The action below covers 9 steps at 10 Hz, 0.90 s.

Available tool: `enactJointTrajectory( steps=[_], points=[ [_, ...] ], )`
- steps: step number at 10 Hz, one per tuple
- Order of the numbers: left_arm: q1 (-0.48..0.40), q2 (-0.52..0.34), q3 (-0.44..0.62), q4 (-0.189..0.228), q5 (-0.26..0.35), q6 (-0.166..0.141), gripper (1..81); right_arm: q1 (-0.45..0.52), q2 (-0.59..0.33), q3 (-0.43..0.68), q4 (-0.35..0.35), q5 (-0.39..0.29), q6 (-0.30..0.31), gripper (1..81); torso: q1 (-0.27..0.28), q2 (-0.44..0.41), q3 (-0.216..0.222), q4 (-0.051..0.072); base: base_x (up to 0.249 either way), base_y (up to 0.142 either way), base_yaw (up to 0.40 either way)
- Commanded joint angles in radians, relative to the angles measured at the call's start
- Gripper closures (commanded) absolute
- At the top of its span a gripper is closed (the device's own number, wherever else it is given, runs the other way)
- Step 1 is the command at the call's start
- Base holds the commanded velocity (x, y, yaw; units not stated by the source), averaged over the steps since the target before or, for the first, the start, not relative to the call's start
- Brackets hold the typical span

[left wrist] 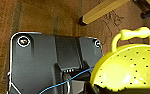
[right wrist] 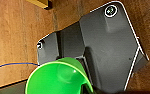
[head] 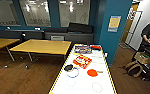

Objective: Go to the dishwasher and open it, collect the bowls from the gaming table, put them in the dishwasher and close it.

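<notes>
While the white surface [head: 86, 82] lies ahead, the left pincer [left wrist: 91, 86] pinches a yellow-green perforated bowl [left wrist: 131, 67] (handled); the right pincer [right wrist: 87, 87] pinches a bright green bowl [right wrist: 58, 77].

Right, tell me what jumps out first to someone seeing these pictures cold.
First the long white gaming table with its yellow rim in the head view, strewn with an orange paddle, a dark paddle and game boxes. Then the yellow-green perforated bowl with a handle, large in the left wrist view, and the bright green bowl in the right wrist view, both over wooden floor.
</notes>
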Motion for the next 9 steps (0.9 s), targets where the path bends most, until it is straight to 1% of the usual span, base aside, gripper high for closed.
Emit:
enactJointTrajectory(
  steps=[1, 3, 4, 7, 9],
  points=[
    [-0.009, 0.023, -0.045, 0.035, 0.041, 0.01, 81.1, 0.026, 0.001, -0.026, -0.024, -0.016, 0.0, 81.1, 0.0, 0.0, 0.0, 0.0, 0.0, 0.0, 0.0],
    [0.001, 0.057, -0.099, 0.036, 0.041, 0.01, 81.1, 0.026, -0.003, -0.038, -0.024, -0.016, 0.0, 81.1, 0.0, 0.0, 0.0, 0.0, -0.033, 0.0, 0.0],
    [0.004, 0.072, -0.119, 0.047, 0.041, 0.01, 81.1, 0.026, -0.005, -0.046, -0.024, -0.016, 0.0, 81.1, 0.0, 0.0, 0.0, 0.0, -0.078, 0.0, 0.0],
    [0.012, 0.092, -0.136, 0.053, 0.041, 0.01, 81.1, 0.025, -0.002, -0.047, -0.025, -0.016, -0.001, 81.1, -0.001, -0.001, 0.001, 0.0, -0.109, 0.0, 0.0],
    [0.014, 0.095, -0.151, 0.056, 0.041, 0.01, 81.1, 0.02, -0.008, -0.052, -0.039, -0.016, 0.0, 81.1, -0.001, -0.001, 0.001, 0.0, -0.137, 0.0, 0.0]
  ],
)
